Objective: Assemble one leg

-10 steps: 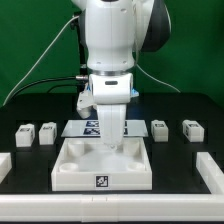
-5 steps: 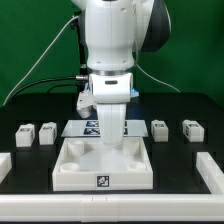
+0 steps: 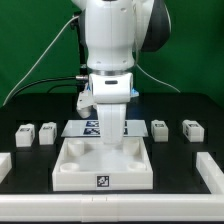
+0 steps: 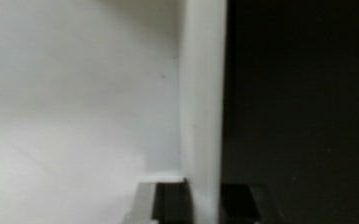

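Note:
The large white square tray [image 3: 70, 170] lies in the middle of the black table. My gripper [image 3: 110, 141] hangs straight down over the tray's far wall. In the wrist view the gripper [image 4: 202, 206] has a dark finger [image 4: 165, 205] on each side of the thin white tray wall [image 4: 201, 90], and both seem to touch it. Four small white legs with tags lie on the table, away from the gripper: two at the exterior view's left [image 3: 27, 131] [image 3: 46, 131] and two at its right [image 3: 159, 128] [image 3: 191, 128].
The marker board [image 3: 86, 127] lies behind the tray, partly hidden by the arm. White bars stand at the front left [image 3: 5, 166] and front right [image 3: 210, 170]. Cables run down behind the arm against a green backdrop.

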`<state>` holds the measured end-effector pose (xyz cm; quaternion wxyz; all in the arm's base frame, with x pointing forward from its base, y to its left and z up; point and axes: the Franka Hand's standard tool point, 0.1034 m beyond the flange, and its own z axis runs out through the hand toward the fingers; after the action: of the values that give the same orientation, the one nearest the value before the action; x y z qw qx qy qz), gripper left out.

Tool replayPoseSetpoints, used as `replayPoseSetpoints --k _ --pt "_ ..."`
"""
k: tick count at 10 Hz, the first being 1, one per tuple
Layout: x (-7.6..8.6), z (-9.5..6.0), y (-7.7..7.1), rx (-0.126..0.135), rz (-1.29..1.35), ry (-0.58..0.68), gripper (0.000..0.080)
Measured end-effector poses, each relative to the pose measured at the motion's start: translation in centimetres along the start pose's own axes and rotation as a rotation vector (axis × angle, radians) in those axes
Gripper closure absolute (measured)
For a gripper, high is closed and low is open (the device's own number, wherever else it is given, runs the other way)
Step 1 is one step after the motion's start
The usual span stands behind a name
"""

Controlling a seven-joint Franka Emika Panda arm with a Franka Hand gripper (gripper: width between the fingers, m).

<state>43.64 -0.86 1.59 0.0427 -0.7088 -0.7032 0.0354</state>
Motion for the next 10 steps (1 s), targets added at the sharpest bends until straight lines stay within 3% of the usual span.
replayPoseSetpoints --k 2,3,6,8,10 --pt "2.5 0.0 0.5 -0.009 0.018 0.01 0.0737" --pt "4.4 -0.1 1.4 -0.015 0.016 0.018 0.0737" --pt "8.1 -0.4 4.4 -0.044 0.026 0.041 0.0737" --pt "9.2 -0.6 5.7 -0.053 0.029 0.05 0.0737" --pt "9.4 -0.6 6.0 -0.057 0.046 0.051 0.0737"
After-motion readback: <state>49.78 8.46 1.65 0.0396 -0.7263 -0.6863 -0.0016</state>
